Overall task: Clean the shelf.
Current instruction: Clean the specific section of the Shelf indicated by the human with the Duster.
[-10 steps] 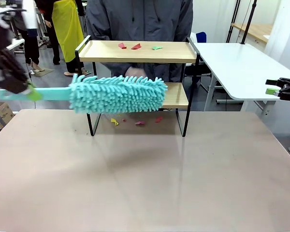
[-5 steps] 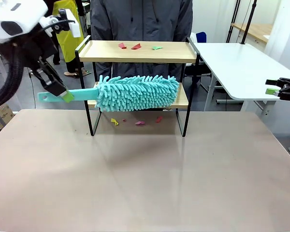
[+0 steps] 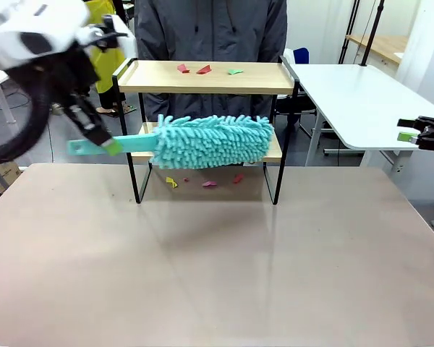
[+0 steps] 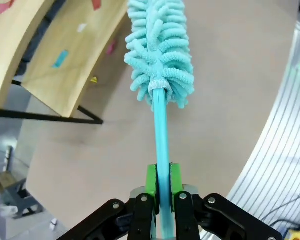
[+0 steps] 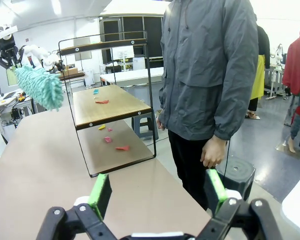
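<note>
Found shelf (image 3: 206, 76) near table's (image 3: 217, 275) far edge, broad bare tabletop in front; paper scraps (image 3: 204, 69) on top board and underneath. Noted left gripper (image 3: 108, 146) pinching duster (image 3: 213, 141) handle, head in front of lower board; right gripper (image 3: 406, 129) spread, well apart at right.

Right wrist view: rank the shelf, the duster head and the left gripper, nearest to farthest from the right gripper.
1. Shelf, centre, straight ahead.
2. Duster head, left of the shelf, alongside it.
3. Left gripper, top left corner, farthest back.
</note>
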Controlling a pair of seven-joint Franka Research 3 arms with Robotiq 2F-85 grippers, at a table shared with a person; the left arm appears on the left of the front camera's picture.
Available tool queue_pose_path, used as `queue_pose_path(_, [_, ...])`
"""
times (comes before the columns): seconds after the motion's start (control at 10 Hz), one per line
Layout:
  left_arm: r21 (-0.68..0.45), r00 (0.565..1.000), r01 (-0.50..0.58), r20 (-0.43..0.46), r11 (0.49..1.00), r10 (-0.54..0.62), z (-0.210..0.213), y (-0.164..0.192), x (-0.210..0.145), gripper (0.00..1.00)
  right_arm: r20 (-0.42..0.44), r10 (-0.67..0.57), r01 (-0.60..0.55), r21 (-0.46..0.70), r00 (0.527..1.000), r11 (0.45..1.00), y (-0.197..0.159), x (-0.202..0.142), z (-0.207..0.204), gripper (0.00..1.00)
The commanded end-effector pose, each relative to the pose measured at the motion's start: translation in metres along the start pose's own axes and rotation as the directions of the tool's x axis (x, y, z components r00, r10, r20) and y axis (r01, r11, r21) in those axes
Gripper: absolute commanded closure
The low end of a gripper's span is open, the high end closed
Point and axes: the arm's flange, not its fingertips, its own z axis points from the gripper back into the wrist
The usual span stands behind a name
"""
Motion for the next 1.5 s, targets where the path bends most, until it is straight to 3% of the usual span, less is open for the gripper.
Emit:
queue_pose_path(0.0, [0.062,0.987,-0.159,0.023,0.985,0.158,-0.016,-0.010,0.035,0.87,-0.007,-0.011,0.011,-0.003,1.000,1.000,0.002,0.005,-0.002,0.00])
queue_pose_path(0.3, [0.109,0.929,-0.367,0.094,0.924,0.358,-0.051,-0.033,0.074,0.87,-0.007,-0.011,0.011,-0.003,1.000,1.000,0.002,0.005,-0.002,0.00])
queue_pose_path(0.5, [0.072,0.894,-0.437,0.147,0.897,0.424,-0.073,-0.037,0.100,0.87,-0.007,-0.011,0.011,-0.003,1.000,1.000,0.002,0.005,-0.002,0.00])
queue_pose_path(0.7, [0.090,0.834,-0.542,0.175,0.835,0.523,-0.098,-0.045,0.128,0.87,-0.007,-0.011,0.011,-0.003,1.000,1.000,0.002,0.005,-0.002,0.00])
queue_pose_path(1.1, [0.094,0.785,-0.613,0.184,0.785,0.591,-0.141,-0.058,0.161,0.87,-0.007,-0.011,0.011,-0.003,1.000,1.000,0.002,0.005,-0.002,0.00])
queue_pose_path(1.4, [0.080,0.758,-0.649,0.151,0.757,0.634,-0.171,-0.065,0.166,0.87,-0.007,-0.011,0.011,-0.003,1.000,1.000,0.002,0.005,-0.002,0.00])
